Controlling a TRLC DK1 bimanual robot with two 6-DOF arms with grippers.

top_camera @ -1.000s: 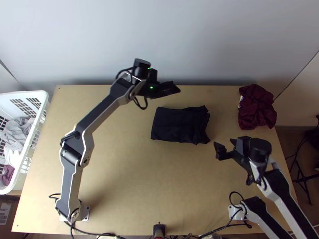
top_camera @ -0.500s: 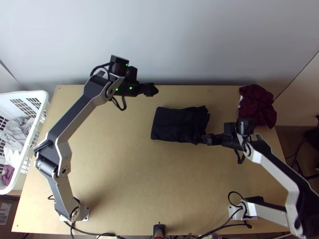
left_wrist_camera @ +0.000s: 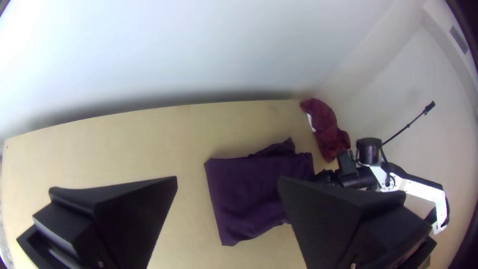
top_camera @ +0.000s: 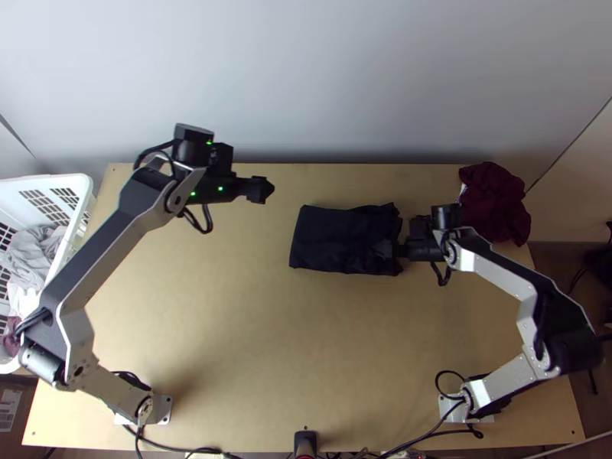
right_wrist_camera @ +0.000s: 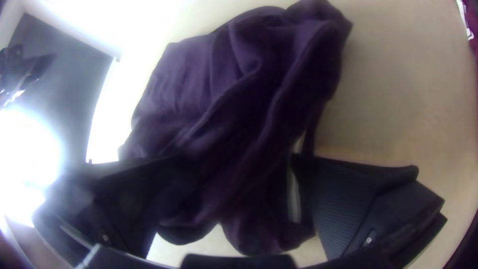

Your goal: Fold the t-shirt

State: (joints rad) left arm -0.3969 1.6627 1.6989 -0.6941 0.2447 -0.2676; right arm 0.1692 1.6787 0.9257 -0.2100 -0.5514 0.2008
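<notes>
"Wooden table [top_camera: 229, 329], one, light in colour, set against one pale wall [top_camera: 306, 76]. What is entered on it?"

"One dark t-shirt [top_camera: 333, 237], right of the middle, toward the far side. Folded into a rough rectangle: one end straight, the opposite end, toward the right, loose and crumpled."

"Other cloth?"

"One dark red cloth [top_camera: 493, 205], bunched at the far right corner, with one white tag [left_wrist_camera: 311, 122]."

"Arms?"

"Two, one gripper to each. Item one, left gripper [top_camera: 260, 190]: over the far side of the table, left of the t-shirt and apart from it. Its two black fingers [left_wrist_camera: 119, 214] stand wide, with nothing between them."

"Item two?"

"Right gripper [top_camera: 385, 249], at the crumpled end of the t-shirt. Its two fingers are wide apart too, and loose dark folds lie between them, not pinched. Whether either finger touches the fabric, I cannot tell."

"Anything at the sides?"

"One white plastic basket [top_camera: 86, 187], at the table's left edge, with slotted walls. Contents in sight: one grey cloth [top_camera: 32, 249], one white cloth [top_camera: 24, 302] and one maroon cloth [top_camera: 11, 343], all bunched."

"Near edge?"

"One small black device [top_camera: 305, 441], midway between the two arm bases, and several black cables [top_camera: 183, 449]."
</notes>
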